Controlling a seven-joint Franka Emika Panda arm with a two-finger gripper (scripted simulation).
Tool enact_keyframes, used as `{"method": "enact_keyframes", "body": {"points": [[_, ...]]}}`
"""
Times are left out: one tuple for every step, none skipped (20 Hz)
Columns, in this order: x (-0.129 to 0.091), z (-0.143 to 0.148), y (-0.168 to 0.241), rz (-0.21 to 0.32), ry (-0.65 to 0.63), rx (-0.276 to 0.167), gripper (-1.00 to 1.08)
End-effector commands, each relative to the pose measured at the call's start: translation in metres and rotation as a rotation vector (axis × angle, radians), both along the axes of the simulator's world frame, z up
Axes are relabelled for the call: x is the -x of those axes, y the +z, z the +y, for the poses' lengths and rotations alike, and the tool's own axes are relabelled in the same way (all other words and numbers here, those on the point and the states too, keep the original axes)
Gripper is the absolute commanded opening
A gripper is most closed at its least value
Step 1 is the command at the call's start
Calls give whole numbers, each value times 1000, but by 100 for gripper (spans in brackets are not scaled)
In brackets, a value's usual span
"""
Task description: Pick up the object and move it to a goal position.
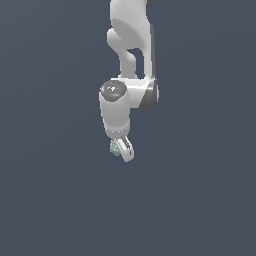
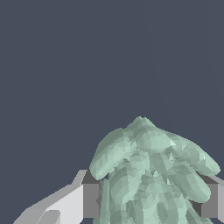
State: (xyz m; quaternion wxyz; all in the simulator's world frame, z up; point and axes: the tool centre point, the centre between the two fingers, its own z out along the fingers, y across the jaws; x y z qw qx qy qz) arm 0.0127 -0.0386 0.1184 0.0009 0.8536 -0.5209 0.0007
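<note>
The object (image 1: 114, 148) is a tiny, lumpy, pale mint-green thing lodged between the fingers of the white gripper (image 1: 121, 151), which hangs from the arm near the middle of the exterior view. In the wrist view the object (image 2: 151, 175) fills the space between the two grey pads (image 2: 91, 200), and both pads press against its sides. The gripper (image 2: 151, 201) is shut on it. Its lumpy lobes stick out beyond the fingertips. No goal marker shows in either view.
A plain dark blue-grey surface fills the background in both views. The white arm (image 1: 131, 45) reaches down from the top of the exterior view.
</note>
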Motion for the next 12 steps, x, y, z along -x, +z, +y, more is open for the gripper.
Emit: {"method": "enact_keyframes", "body": {"points": [[-15,4,17,0,0,0,-100],[-20,6,23,0,0,0,-100],[-26,7,29,0,0,0,-100],[-31,9,35,0,0,0,-100],[-36,10,40,0,0,0,-100],[-41,12,46,0,0,0,-100],[-46,13,51,0,0,0,-100],[-51,14,56,0,0,0,-100],[-56,16,61,0,0,0,-100],[-60,17,66,0,0,0,-100],[-65,18,71,0,0,0,-100],[-69,19,75,0,0,0,-100]]}}
